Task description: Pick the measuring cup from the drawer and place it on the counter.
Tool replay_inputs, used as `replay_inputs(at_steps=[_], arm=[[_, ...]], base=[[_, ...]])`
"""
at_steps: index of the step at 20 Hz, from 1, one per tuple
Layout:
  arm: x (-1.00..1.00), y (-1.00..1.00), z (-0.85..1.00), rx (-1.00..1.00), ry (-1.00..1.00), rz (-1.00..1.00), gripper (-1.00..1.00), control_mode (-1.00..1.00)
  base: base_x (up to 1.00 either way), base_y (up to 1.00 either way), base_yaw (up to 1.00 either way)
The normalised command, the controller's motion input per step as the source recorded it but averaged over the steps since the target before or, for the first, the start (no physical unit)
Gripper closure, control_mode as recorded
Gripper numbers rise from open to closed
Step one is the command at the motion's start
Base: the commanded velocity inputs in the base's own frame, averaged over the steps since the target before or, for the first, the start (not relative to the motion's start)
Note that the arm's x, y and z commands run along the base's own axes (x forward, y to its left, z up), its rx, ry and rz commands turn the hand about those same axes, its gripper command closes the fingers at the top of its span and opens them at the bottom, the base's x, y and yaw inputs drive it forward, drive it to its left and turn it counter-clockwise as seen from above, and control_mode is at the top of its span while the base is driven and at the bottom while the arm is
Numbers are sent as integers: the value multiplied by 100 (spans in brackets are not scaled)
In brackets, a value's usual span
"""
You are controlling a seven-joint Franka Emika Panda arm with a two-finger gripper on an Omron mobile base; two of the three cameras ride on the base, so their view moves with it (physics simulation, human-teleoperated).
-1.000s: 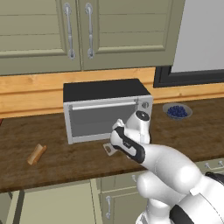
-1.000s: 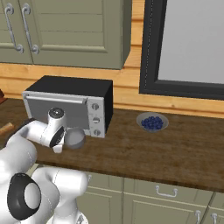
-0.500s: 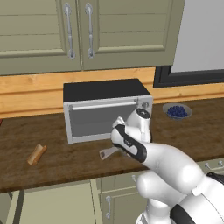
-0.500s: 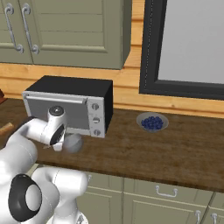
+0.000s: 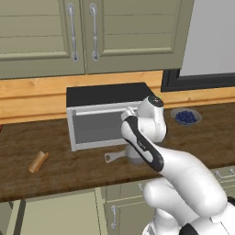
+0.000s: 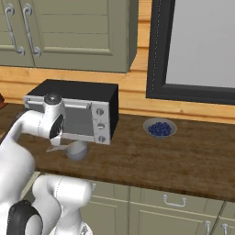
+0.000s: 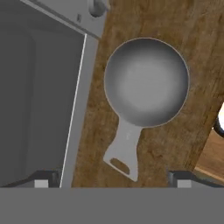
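The measuring cup (image 7: pixel 146 82) now rests on the counter (image 5: pixel 82 172), upright and mouth up, just in front of the microwave (image 5: pixel 103 117). Half a second ago it hung clamped at the fingertips just above the wood — now it sits free, its flat handle with the hole pointing left along the boards in the left base view. The gripper (image 7: pixel 113 177) has let go: in the hand view its two dark fingertips stand spread wide, one near the handle's end on each side, touching nothing, and the hand looks straight down into the bowl of the cup.

So the placing step looks done — the cup is out of the drawer and on the counter, apparently stable. What is left, by my reading, is only for the arm to lift clear without nudging the handle. A tan piece of bread lies well apart to the left, and a bowl of blueberries (image 6: pixel 159 128) sits off to the right.
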Motion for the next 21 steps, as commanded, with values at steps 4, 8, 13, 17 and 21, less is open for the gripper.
replay_inputs(at_steps=[4,8,13,17,21], arm=[[-23,-62,96,0,0,7,-100,-100],[-38,-96,82,0,0,18,-100,-100],[-75,-91,56,-5,0,25,-100,-100],[-100,-44,16,-21,0,35,-100,-100],[-100,-7,2,-30,0,43,-100,-100]], base=[[0,0,0],[0,0,0],[0,0,0],[0,0,0],[0,0,0]])
